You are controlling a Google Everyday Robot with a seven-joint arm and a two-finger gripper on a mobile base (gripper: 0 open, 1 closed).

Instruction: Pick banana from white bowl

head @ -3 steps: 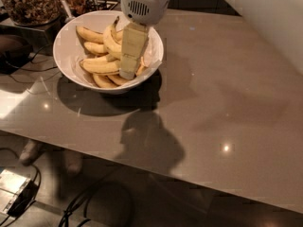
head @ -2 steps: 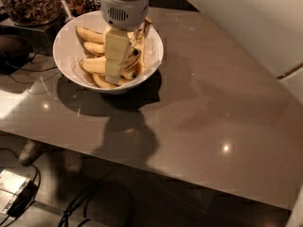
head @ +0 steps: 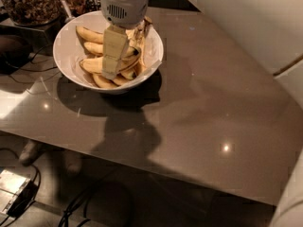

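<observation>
Grey-brown glossy desk (head: 203, 122), w/ small light glints on top; front edge running diag. from mid left down to lower right. Toward far-left part of it: white bowl (head: 65, 56), upright, well in from front edge, dark shadow spilling onto desk just in front & to the right. Left of bowl: dark rounded obj. (head: 13, 51) w/ thin black cable (head: 28, 75) trailing across surface near bowl; can't tell what obj. is. Behind bowl, at back left: dark glass jar (head: 28, 4); unclear whether on desk or beyond it. Pincer (head: 112, 66) hanging over bowl, reaching down inside it.
</observation>
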